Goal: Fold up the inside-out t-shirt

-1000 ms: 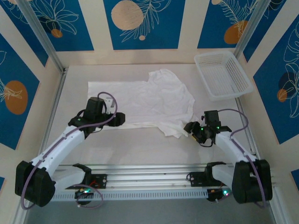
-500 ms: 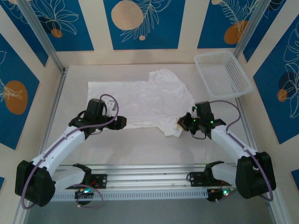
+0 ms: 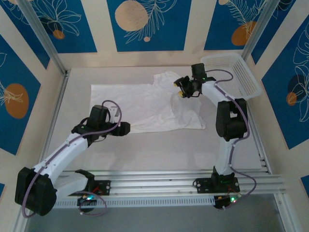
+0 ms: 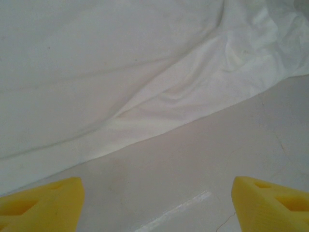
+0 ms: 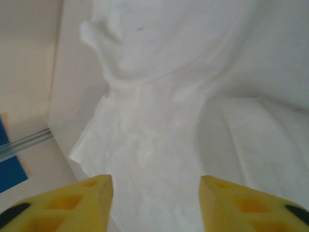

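**Top external view.**
- The white t-shirt (image 3: 145, 104) lies spread on the pale table (image 3: 145, 152), centre to rear. The thin cloth is mostly flat, with soft wrinkles at its right side and a straight near hem.
- The left gripper (image 3: 126, 128) hovers above the shirt's near edge, left of centre. This view does not show how far its fingers are spread.
- The right gripper (image 3: 178, 88) is reached far back, above the shirt's right rear part, with yellow tips visible.
- A rigid white mesh basket (image 3: 248, 77) with a rectangular lattice wall stands at the rear right, apart from the shirt. The right arm crosses its near-left corner.
- Blue wall panels (image 3: 145, 24) with leaf and disc print surround the table.

**Left wrist view.**
- This view adds the finger state and the cloth grain.
- The left gripper (image 4: 157, 195) has its two yellow fingers (image 4: 43, 195) wide apart at the lower corners, with bare table (image 4: 193, 159) between them.
- The shirt (image 4: 120, 63) lies just beyond. Its hem runs diagonally, a shallow ridge sits along it, and there is crumpling at the upper right.

**Right wrist view.**
- The right gripper (image 5: 154, 200) has its yellow moulded fingers (image 5: 67, 203) apart, gripping nothing.
- The shirt (image 5: 159, 121) is seen close behind them, with a rolled, rumpled fold at the top, a broad curved crease and smooth matte cloth.
- A beige surface lies at the left.
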You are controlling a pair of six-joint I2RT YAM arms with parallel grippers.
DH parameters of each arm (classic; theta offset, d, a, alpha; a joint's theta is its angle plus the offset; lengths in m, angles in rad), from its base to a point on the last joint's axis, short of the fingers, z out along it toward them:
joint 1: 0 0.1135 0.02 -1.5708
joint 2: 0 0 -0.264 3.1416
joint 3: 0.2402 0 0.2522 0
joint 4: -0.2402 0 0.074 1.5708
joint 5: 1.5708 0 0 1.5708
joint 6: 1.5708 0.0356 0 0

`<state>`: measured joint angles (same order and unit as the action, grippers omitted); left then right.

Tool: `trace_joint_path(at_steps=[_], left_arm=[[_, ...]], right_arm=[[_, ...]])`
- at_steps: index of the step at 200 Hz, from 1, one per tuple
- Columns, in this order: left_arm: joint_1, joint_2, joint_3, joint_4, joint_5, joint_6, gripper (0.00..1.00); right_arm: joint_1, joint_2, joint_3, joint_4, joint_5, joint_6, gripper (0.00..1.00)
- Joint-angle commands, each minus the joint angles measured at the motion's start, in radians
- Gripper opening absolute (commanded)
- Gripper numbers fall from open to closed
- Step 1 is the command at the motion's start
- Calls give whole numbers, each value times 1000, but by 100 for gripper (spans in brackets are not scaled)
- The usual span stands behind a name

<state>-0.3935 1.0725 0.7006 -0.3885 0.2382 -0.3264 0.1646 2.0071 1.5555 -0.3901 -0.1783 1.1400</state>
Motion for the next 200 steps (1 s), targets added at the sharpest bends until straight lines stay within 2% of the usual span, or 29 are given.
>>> trace_joint_path(at_steps=[1, 23, 56, 86, 130, 158, 172, 200], left_arm=[[-8, -31, -38, 8, 13, -22, 80], [-7, -27, -45, 13, 4, -24, 80], [-7, 2, -26, 18, -43, -37, 80], [-7, 17, -18, 30, -33, -49, 80], [-8, -18, -29, -6, -67, -37, 81], [-7, -26, -45, -5, -82, -39, 81], [-7, -24, -47, -1, -83, -40, 81], [-7, -15, -46, 1, -86, -37, 81]], right_arm=[[-22, -106, -97, -70, -42, -45, 54], [-33, -269, -310, 10, -67, -86, 50], [57, -398, -506, 20, -49, -123, 47], [92, -355, -549, 93, -31, -112, 52], [117, -228, -454, 116, -44, -123, 48], [133, -185, -422, 121, -55, -112, 36], [135, -183, -423, 133, -51, -105, 23], [139, -198, -408, 142, -45, -111, 2]])
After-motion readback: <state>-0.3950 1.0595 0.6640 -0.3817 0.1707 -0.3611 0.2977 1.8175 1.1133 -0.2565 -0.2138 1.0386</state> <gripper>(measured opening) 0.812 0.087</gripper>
